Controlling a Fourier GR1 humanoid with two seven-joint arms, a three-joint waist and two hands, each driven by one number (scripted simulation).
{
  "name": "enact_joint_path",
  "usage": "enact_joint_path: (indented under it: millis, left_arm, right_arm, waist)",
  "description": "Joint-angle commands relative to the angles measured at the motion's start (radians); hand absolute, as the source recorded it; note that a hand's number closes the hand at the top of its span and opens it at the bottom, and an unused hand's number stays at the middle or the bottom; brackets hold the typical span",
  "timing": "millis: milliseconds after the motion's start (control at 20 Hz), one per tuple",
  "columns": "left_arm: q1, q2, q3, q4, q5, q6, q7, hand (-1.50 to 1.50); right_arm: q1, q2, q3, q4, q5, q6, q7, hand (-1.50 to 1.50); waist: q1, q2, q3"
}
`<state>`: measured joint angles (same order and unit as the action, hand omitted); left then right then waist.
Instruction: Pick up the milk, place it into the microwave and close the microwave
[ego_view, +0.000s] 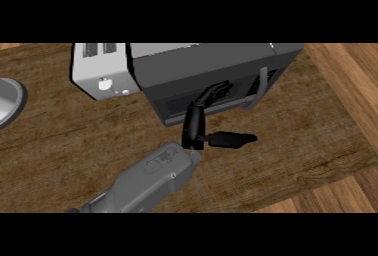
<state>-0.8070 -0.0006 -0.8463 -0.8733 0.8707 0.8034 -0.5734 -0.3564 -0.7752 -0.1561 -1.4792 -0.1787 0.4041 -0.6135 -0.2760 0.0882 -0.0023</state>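
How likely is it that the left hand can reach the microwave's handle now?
Probably yes: the left hand is at the microwave door, the handle stands just to its right, and nothing lies between them.

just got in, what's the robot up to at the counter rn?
One hand is stretched out against the front of the dark microwave, fingers straight on the door, thumb sticking out to the side. The door looks shut or nearly so. No milk shows; it may be inside. This is the left hand. A white toaster stands beside the microwave, and a grey rim shows at the left edge.
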Motion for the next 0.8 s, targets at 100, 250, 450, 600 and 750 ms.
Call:
enact_joint_path:
  millis: [100,250,450,600,750]
  left_arm:
    - [-0.08,0.001,0.063,0.073,0.052,0.011,-0.014,-1.5]
    - [-0.073,0.001,0.047,0.059,0.057,0.003,-0.029,-1.5]
    - [-0.077,0.001,0.039,0.07,0.081,0.0,-0.039,-1.5]
    - [-0.092,0.001,0.043,0.076,0.097,0.0,-0.049,-1.5]
    - [-0.096,0.001,0.043,0.09,0.106,-0.001,-0.061,-1.5]
  right_arm:
    - [-0.029,0.0,0.005,0.022,0.013,-0.004,-0.006,1.5]
    - [-0.002,0.137,0.038,0.085,-0.168,0.082,0.017,-1.5]
    - [-0.018,0.132,0.04,0.132,-0.215,0.126,0.052,-1.5]
    - [-0.028,0.12,0.035,0.154,-0.248,0.158,0.069,-1.5]
    - [-0.05,0.115,0.036,0.171,-0.274,0.176,0.09,-1.5]
  waist:
    - [0.005,0.013,0.0]
    - [0.022,0.027,0.006]
    - [0.019,0.032,0.002]
    - [0.008,0.025,0.002]
    - [0.02,0.026,0.002]
